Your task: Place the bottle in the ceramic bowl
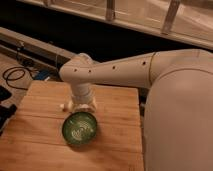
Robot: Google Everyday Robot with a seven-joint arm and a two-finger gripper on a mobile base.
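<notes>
The ceramic bowl (79,128) is dark green and glossy with pale swirl marks inside. It sits on the wooden table (115,135), left of centre. My gripper (82,106) points straight down at the end of the white arm (120,75), just behind the bowl's far rim and well above the tabletop. A small pale cream stub (64,106) sticks out to the left of the gripper at table height. It looks like the end of the bottle, and the rest of it is hidden by the gripper.
The table's back edge (100,86) runs just behind the gripper. Beyond it is a dark floor with a metal rail (30,42) and black cables (15,75) at the left. My white body (180,120) fills the right side.
</notes>
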